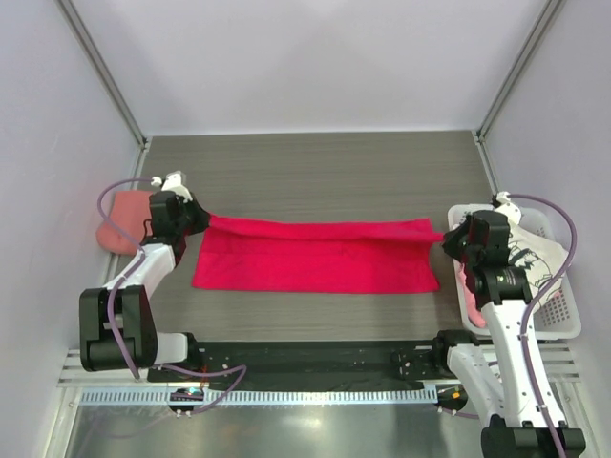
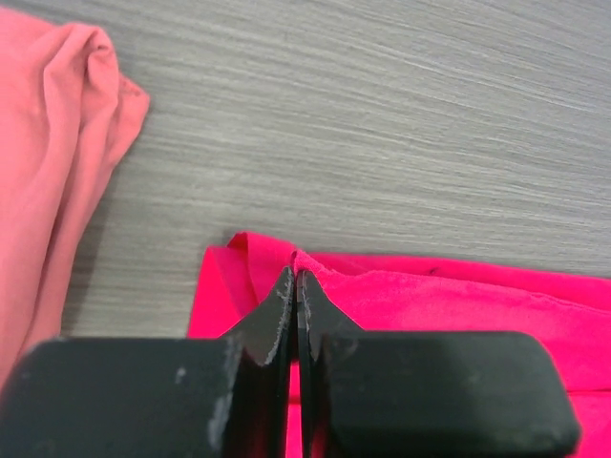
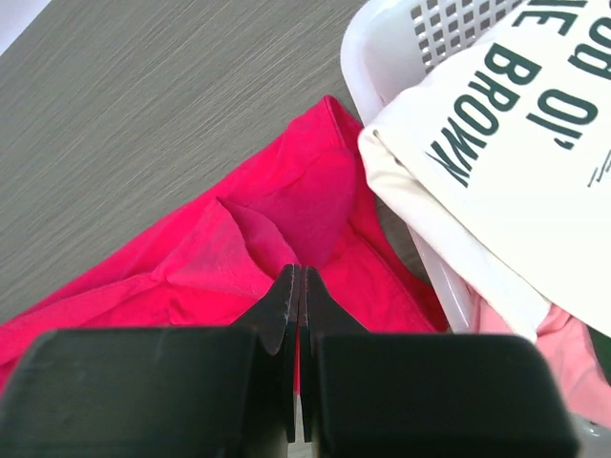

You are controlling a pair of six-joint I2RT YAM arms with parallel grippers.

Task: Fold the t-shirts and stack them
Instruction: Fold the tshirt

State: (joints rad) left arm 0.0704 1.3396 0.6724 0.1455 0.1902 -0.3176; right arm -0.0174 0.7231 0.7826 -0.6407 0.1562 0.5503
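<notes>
One crimson t-shirt [image 1: 315, 256] lies spread as a long band across the middle of the table [image 1: 315, 162], its long axis running from 9 to 3 o'clock in the top view. Two grippers hold it, one at each end of its far edge. The left gripper [image 1: 202, 218] [image 2: 294, 279] is at the shirt's 10 o'clock corner, fingers pressed together with a fold of crimson cloth pinched at their tips. The right gripper [image 1: 444, 239] [image 3: 297, 275] is at the 2 o'clock corner, jaws likewise closed on the crimson cloth, a thin red line showing between them. The far edge runs taut between the two grips. One salmon-pink t-shirt [image 1: 119, 224] [image 2: 48, 153] sits bunched at the table's 9 o'clock edge, just beside the left gripper and apart from the crimson shirt. One white basket [image 1: 568, 320] [image 3: 382, 48] stands at the table's 3 o'clock side. It holds one white t-shirt [image 1: 530, 253] [image 3: 516, 143] with black lettering, draped over the rim, and beneath it one piece of pink cloth [image 1: 470, 291] [image 3: 563, 348], which is partly hidden.
</notes>
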